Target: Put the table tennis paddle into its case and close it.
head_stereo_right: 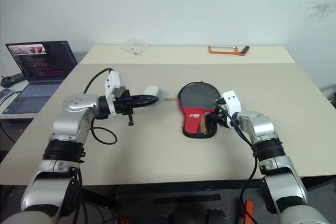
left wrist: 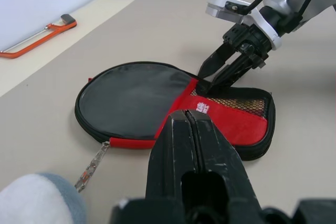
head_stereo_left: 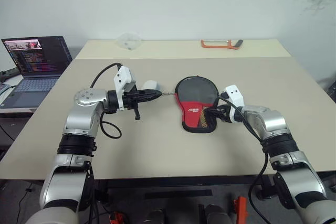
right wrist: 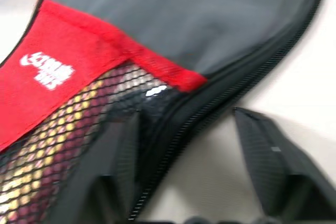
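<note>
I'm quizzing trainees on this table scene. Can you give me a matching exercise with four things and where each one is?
Things:
1. case
2. hacksaw
3. laptop
4. right gripper

Places:
A. far table, toward the back edge
B. side surface off the table's left
C. middle of the near table
D. at the case's mesh pocket edge

Pairs: 1-C, 2-A, 3-B, 4-D

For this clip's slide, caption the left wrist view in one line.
Right gripper straddles the edge of the case; left gripper shut, near the zipper pull.
</note>
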`<action>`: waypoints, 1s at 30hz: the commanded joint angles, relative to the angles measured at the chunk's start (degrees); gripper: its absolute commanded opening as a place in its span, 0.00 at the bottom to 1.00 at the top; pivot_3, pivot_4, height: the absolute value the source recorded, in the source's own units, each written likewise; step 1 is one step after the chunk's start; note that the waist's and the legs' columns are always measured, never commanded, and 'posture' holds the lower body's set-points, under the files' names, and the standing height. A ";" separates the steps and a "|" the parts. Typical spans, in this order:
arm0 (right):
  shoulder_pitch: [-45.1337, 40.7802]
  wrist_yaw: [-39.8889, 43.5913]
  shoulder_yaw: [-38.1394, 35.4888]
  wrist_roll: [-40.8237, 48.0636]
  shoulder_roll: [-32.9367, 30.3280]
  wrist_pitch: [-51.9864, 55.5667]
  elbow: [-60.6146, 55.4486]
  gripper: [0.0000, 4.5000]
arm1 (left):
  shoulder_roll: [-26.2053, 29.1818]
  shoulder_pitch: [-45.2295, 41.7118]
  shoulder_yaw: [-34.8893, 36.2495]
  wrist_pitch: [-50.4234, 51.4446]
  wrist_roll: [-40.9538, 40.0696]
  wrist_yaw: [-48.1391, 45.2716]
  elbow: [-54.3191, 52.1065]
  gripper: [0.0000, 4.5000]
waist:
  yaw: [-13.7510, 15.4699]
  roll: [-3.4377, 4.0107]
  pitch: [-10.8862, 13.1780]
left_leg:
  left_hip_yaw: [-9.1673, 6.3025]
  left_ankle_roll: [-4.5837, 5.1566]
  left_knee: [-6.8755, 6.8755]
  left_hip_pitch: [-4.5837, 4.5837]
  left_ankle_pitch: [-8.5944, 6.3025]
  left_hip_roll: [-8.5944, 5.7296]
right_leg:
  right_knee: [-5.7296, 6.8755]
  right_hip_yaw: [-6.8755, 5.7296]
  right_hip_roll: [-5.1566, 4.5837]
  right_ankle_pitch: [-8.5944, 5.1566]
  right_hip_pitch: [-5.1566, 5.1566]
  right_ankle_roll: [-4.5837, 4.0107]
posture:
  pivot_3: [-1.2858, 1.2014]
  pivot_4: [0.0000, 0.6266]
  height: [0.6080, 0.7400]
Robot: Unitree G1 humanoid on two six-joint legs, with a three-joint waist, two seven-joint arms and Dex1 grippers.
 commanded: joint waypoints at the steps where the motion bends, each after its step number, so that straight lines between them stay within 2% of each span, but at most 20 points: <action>1: 1.29 0.92 3.15 -2.16 0.88 1.62 0.36 0.36 | 1.36 0.37 0.53 -1.88 -0.12 -0.63 0.28 0.00 | 0.00 -0.01 -0.02 | -0.01 0.00 0.00 0.01 0.00 0.00 | 0.00 -0.01 0.00 0.00 0.01 0.00 | 0.52 0.24 1.00; 3: 1.05 0.88 3.35 -2.34 1.63 1.66 0.87 0.21 | 1.76 0.86 0.66 -2.30 -0.16 -0.93 0.76 0.00 | 0.00 -0.03 -0.11 | 0.00 0.00 0.00 0.02 0.00 0.00 | 0.00 0.00 0.00 0.00 0.01 0.00 | 0.52 0.24 1.00; 7: -0.53 1.15 2.01 -2.06 3.63 1.60 2.69 0.00 | 3.10 2.38 1.15 -2.28 -0.78 -2.32 1.63 0.00 | -0.42 -0.05 -0.18 | 0.09 0.03 -0.02 0.20 -0.02 0.02 | 0.05 0.14 0.04 0.00 0.08 0.00 | 0.52 0.24 1.00; 13: -3.06 4.30 -1.97 3.09 6.98 5.32 -1.69 0.00 | 6.99 7.09 1.77 0.72 -3.71 -7.91 -2.00 0.00 | -1.46 -0.04 -0.18 | 0.16 0.13 -0.07 0.27 -0.08 0.10 | 0.09 0.26 0.10 0.04 0.04 -0.06 | 0.52 0.24 1.00; 19: -1.45 2.77 -2.49 6.88 12.43 11.94 -11.26 0.00 | 11.18 10.20 2.39 6.10 -7.17 -10.46 -10.15 0.00 | -2.09 -0.01 -0.15 | 0.18 0.04 -0.09 -0.03 -0.04 0.23 | 0.07 0.35 0.05 0.04 -0.29 -0.07 | 0.52 0.24 1.00; 25: 6.08 -0.21 -0.02 7.62 14.75 17.58 -21.72 0.00 | 12.54 13.10 1.99 12.95 -10.74 -8.69 -20.97 0.00 | -1.56 -0.01 -0.15 | 0.14 0.09 -0.08 -0.08 -0.08 0.10 | 0.01 0.32 0.04 0.04 -0.26 -0.06 | 0.52 0.24 1.00; 30: 12.77 -3.71 -1.98 9.03 13.79 23.45 -31.34 0.00 | 12.96 14.97 1.86 17.74 -12.80 -6.79 -26.98 0.00 | -0.84 0.00 -0.14 | 0.08 0.11 -0.08 -0.11 -0.09 0.10 | -0.01 0.30 0.04 0.03 -0.26 -0.06 | 0.52 0.24 1.00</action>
